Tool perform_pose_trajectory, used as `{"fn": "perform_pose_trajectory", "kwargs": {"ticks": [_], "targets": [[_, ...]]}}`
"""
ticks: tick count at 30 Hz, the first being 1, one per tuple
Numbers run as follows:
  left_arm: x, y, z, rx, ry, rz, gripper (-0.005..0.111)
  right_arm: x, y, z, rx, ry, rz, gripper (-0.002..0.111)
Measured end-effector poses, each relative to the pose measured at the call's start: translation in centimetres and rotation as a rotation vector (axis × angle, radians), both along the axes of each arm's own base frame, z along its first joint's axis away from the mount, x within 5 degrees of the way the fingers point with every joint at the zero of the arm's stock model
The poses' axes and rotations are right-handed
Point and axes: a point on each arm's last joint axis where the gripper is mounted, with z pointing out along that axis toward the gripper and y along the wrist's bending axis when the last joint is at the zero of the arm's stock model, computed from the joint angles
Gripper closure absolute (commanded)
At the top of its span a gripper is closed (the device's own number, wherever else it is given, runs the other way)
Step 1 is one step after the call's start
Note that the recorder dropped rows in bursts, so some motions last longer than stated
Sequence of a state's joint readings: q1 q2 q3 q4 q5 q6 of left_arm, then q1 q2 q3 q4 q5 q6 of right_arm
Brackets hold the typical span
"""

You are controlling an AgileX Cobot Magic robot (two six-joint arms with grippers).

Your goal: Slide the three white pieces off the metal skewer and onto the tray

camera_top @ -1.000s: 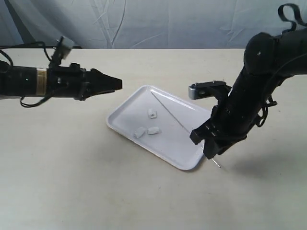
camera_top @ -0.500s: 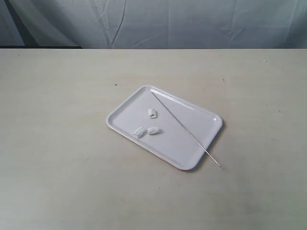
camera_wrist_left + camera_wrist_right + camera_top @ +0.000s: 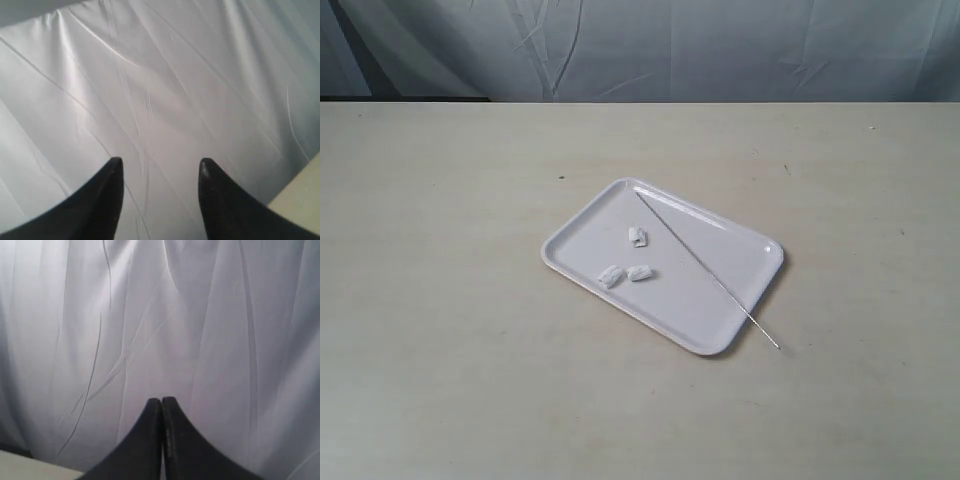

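Observation:
The white tray (image 3: 720, 225) lies on the table in the exterior view. Three white pieces lie loose on it: one (image 3: 637, 236) toward the back, two (image 3: 611, 276) (image 3: 640, 272) side by side nearer the front. The metal skewer (image 3: 705, 270) lies bare and diagonal across the tray, its pointed end past the tray's near right rim on the table. Neither arm shows in the exterior view. My left gripper (image 3: 160, 165) is open and empty, facing the white cloth backdrop. My right gripper (image 3: 161, 401) is shut with nothing between its fingers, also facing the cloth.
A beige table (image 3: 440, 330) surrounds the tray. A wrinkled white cloth backdrop (image 3: 720, 45) hangs behind the table's far edge; the same cloth (image 3: 175, 75) fills the left wrist view and the cloth (image 3: 175, 315) fills the right wrist view.
One second ago both arms hung over the table, the right by the skewer's tip. Both have since left the exterior view. Tray, pieces and skewer have not moved.

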State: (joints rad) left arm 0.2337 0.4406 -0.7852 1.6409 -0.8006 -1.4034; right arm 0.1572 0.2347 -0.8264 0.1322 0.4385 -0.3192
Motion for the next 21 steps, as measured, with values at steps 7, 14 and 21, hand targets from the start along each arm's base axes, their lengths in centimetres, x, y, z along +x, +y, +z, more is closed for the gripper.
{"fn": "perform_pose_trajectory", "kwargs": {"ticks": [7, 14, 21], "targets": [[1.4, 1.9, -11.9, -0.307, 0.273, 0.14, 0.061, 0.5, 0.0, -9.6, 0.096, 0.155, 0.017, 0.109], [2.2, 3.2, -18.6, -0.54, 0.342, 0.236, 0.061, 3.1, 0.4, -15.4, 0.104, 0.305, 0.006, 0.109], [2.3, 3.9, -20.1, -0.556, 0.335, 0.317, 0.061, 4.4, 0.5, -18.2, 0.128, 0.32, 0.0, 0.109]]}}
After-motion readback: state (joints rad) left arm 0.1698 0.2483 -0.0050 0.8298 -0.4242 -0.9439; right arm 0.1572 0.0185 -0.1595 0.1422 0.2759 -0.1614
